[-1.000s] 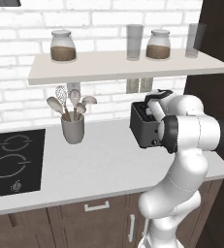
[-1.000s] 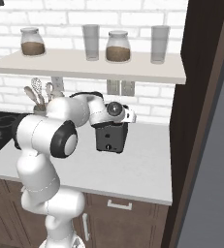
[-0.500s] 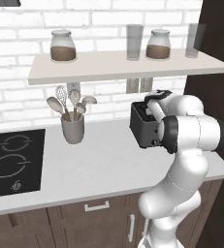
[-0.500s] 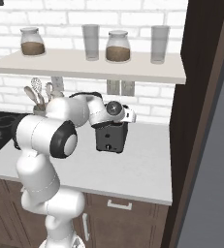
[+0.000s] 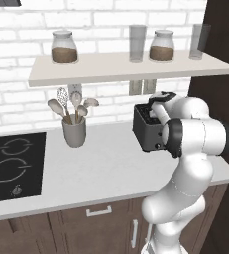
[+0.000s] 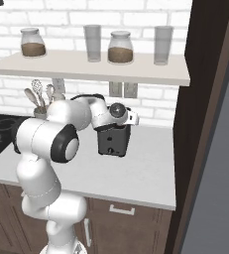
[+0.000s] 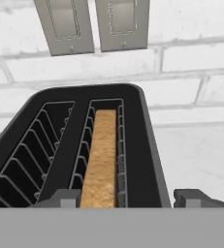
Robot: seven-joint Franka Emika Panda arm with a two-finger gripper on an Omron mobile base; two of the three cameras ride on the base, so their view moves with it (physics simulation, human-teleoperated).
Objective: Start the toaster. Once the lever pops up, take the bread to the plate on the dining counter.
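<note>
Because the bread (image 7: 100,160) stands on edge in the right-hand slot of the toaster (image 7: 147,145), with only its narrow golden-brown top edge showing between the wire guides, it looks like a light, thin, fairly stiff slice that would crumble or crease under a hard squeeze; the sensible hold, in my judgement, is across its two flat faces near the top, with gentle pressure. In the hand view the slice runs straight away from the camera, and the two dark fingertips, one at the lower left (image 7: 60,197) and one at the lower right (image 7: 193,197), stand well apart on either side of it, so the jaws are spread wide and grip nothing. The slice lies between them but nearer the left tip, and whether the tips are above the toaster's top or level with it cannot be told. The left slot beside it is bare. The toaster (image 5: 146,128) sits on the white worktop (image 5: 106,168) against the brick wall, under two grey light switches, with the gripper (image 6: 117,116) poised over it. A grey utensil cup (image 5: 74,133) stands well apart, toward the black hob (image 5: 12,163).
</note>
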